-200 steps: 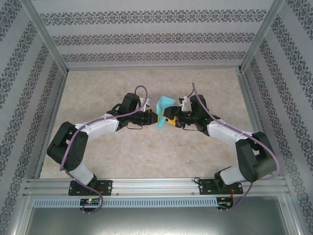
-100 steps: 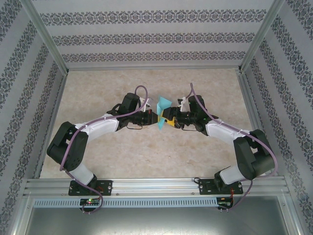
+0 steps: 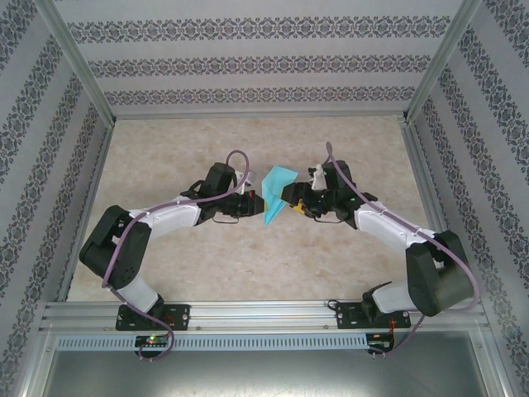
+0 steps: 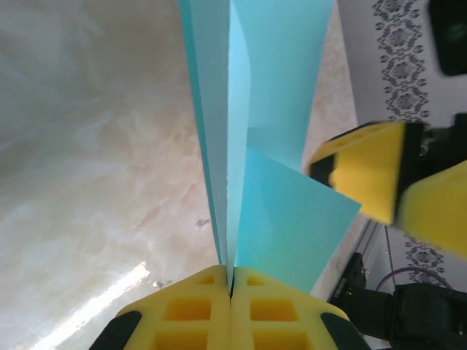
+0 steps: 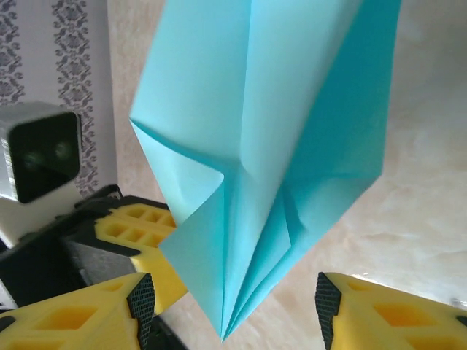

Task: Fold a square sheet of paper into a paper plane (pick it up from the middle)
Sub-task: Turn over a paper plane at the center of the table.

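My left gripper [image 4: 230, 283] clamps the paper plane [image 4: 271, 102] by its folded edge, aloft above the table [image 3: 207, 256]. My right gripper [image 5: 232, 295] stands open astride it, not touching. Folding appears largely done; final shaping likely remains.

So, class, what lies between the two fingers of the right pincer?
In the right wrist view, the pointed end of the folded turquoise paper hangs between the right pincer's open fingers. The left pincer is clamped on it.
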